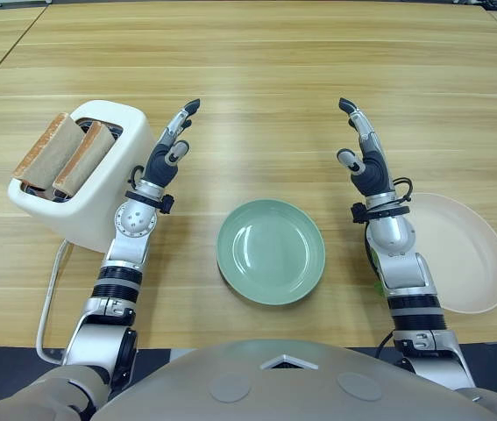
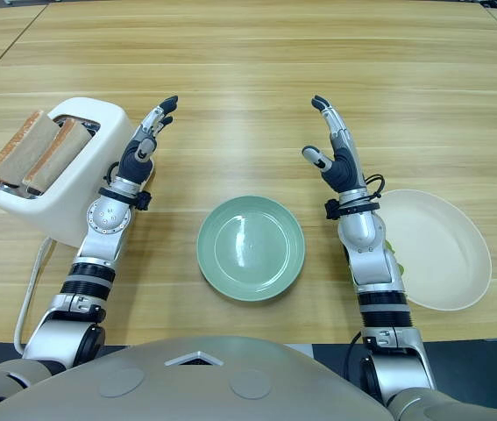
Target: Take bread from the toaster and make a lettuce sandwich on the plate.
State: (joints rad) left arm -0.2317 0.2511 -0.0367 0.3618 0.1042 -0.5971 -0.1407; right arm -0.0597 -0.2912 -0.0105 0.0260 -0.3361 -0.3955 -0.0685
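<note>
1. Pale wood planks make up the table (image 1: pixel 318 53), which runs across the whole scene.
2. At the table's left stands a white toaster (image 1: pixel 81 210), set at an angle. Two slices of bread sit in its slots, the left slice (image 1: pixel 45 149) and the right slice (image 1: pixel 84 158) side by side. Both stick well up out of the top, with brown crust edges showing.
3. A round green plate (image 1: pixel 270 252) lies near the front edge at the middle, between the two forearms, with nothing on it.
4. The left hand (image 1: pixel 167 153) is just beside the toaster's right flank. Its fingers are stretched out straight and close together, pointing away from the robot, with the thumb set a little apart. It holds nothing, and whether it touches the toaster's side I cannot tell.
5. The right hand (image 2: pixel 340 162) is posed the same way: fingers straight and together, thumb off to the inside, nothing in its grasp. It is behind and to the right of the green plate.
6. A shallow cream dish (image 1: pixel 463 254) lies at the right, and the right forearm crosses its left rim. A small green sliver shows there beside the arm, too little to identify.
7. A pale cord (image 1: pixel 48 298) loops from the toaster toward the front edge.
</note>
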